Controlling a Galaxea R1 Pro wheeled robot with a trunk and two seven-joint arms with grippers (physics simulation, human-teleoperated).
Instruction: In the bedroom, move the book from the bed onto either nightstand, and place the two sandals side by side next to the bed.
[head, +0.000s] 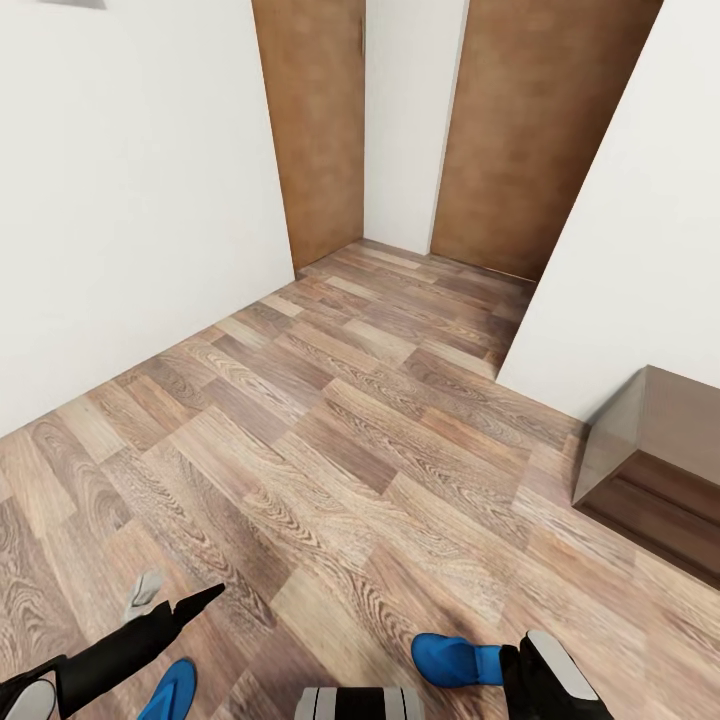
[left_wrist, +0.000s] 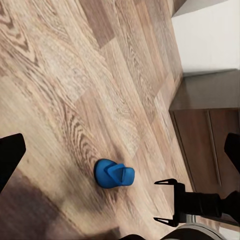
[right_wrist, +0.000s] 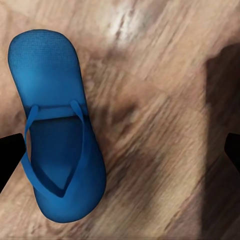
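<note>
Start at the left: find the left claw (head: 180, 595) low over the wood-plank floor (head: 330, 420), fingers spread and holding nothing. Just under and behind it, spot the left sandal (head: 170, 692), bright blue, flat on the planks and untouched.

Ahead of both claws, well apart from them, see two brown doors (head: 310, 130) set in white walls (head: 120, 200).

Moving right, look from the left wrist at the right sandal (left_wrist: 114, 173), lying just beside the right claw (left_wrist: 159, 200), also parted wide and empty. From the right wrist, read the same blue sole close below, straps up, sitting toward one fingertip rather than midway between them. Beyond that claw, to its outer side, mark a dark cabinet (head: 665, 460) against the wall.

Judged as early in the sandal step: nothing gripped, neither sandal placed yet.

Risks from here:
- Closing off-centre: likely to pinch only the sole's edge or a thin strap, letting the flat sandal pivot, slip out or flip.
- Descending too far: fingertips driven into the floor, since so thin a thing leaves little to get under.
- Swinging right with a load: possible knock against the cabinet.
- Rolling the base forward: possible nudge of the left sandal out of reach.
</note>
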